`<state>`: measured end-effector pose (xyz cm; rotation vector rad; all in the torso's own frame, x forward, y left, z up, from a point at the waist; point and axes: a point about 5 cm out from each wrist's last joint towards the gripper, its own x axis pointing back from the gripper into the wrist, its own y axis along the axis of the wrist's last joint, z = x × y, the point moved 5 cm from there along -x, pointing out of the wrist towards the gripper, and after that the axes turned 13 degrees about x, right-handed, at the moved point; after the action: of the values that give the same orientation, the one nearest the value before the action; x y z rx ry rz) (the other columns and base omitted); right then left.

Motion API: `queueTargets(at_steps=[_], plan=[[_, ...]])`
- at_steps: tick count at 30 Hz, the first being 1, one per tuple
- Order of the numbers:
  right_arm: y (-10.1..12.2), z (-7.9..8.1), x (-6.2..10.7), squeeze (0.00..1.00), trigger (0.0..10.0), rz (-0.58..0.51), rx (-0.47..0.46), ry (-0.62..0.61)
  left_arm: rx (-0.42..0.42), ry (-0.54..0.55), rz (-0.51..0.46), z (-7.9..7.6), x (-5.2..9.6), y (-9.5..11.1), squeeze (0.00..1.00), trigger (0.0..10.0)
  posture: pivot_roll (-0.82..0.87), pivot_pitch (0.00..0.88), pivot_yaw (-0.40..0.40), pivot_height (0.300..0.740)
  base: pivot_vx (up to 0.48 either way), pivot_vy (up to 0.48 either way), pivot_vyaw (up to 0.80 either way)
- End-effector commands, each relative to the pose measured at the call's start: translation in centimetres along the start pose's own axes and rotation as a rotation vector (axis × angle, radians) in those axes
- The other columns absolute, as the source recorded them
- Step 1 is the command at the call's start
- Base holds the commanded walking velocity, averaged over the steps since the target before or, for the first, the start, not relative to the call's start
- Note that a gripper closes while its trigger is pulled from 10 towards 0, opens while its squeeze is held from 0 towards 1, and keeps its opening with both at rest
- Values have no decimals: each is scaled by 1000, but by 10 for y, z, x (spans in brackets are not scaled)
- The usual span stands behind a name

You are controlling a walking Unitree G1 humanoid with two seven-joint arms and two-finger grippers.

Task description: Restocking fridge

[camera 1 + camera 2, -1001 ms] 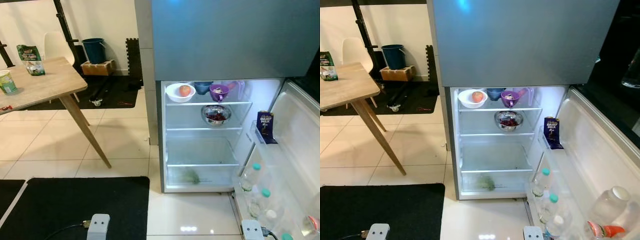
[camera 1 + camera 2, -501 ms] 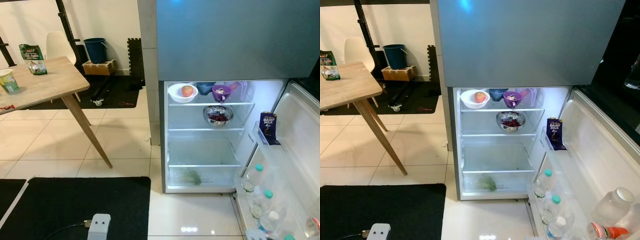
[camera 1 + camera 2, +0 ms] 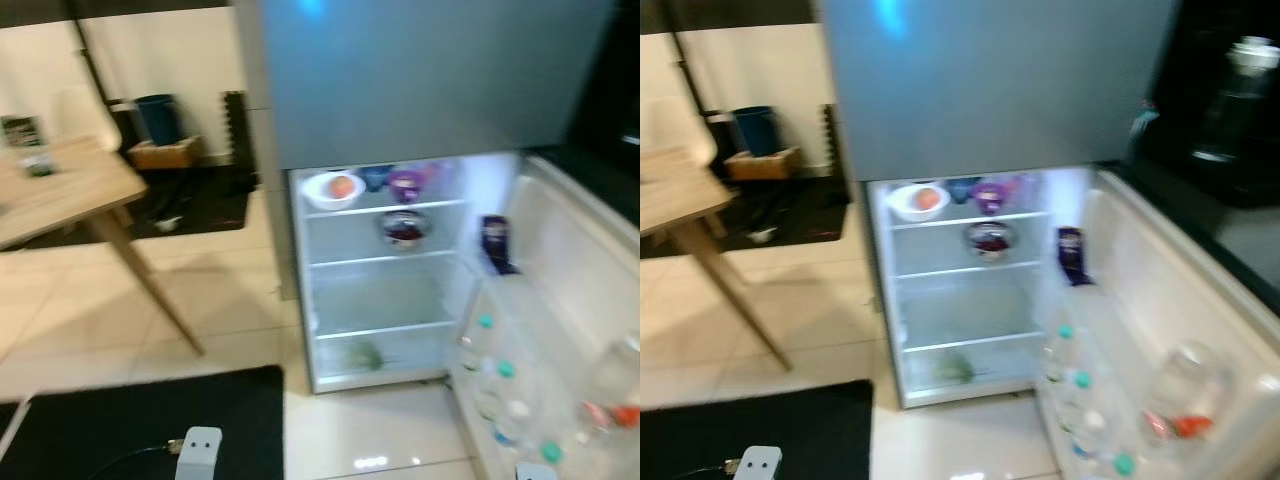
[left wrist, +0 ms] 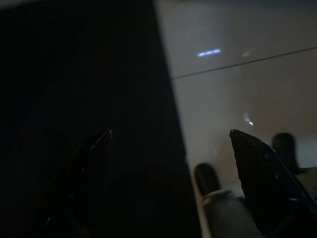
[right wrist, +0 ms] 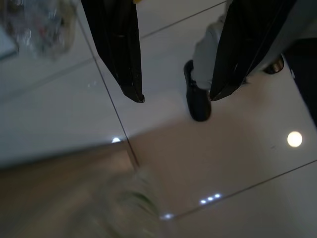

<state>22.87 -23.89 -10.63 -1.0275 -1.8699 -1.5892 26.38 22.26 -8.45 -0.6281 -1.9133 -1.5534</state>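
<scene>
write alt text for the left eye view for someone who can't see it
An open fridge, blurred by camera motion, holds a white bowl with a fruit and other bowls on its upper shelves, and bottles in the door. A wooden table stands to the left on the tiled floor.

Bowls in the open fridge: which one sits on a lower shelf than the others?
The metal bowl holding something dark red. It sits alone on the second shelf, while the white bowl with the fruit, the blue bowl and the purple bowl line the top shelf.

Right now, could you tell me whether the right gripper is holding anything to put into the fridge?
No, the right gripper hangs open over the tiled floor with nothing between its black fingers.
</scene>
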Motion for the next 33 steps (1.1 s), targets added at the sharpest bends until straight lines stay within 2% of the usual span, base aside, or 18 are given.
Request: queueTargets(at_steps=[1, 14, 33], plan=[[-5, 1, 1, 0, 10000, 19, -12, 0, -21, -4, 24, -2, 0, -6, 0, 10000, -80, 103, 55, 740, 0, 0, -800], [-3, 4, 0, 0, 10000, 13, -31, 8, -30, -2, 30, 0, 1, -8, 0, 10000, -69, 112, 57, 740, 0, 0, -800], [-3, 0, 0, 0, 10000, 18, -54, -3, -43, -1, 16, 3, 1, -1, 0, 10000, -68, 109, 62, 740, 0, 0, -800]])
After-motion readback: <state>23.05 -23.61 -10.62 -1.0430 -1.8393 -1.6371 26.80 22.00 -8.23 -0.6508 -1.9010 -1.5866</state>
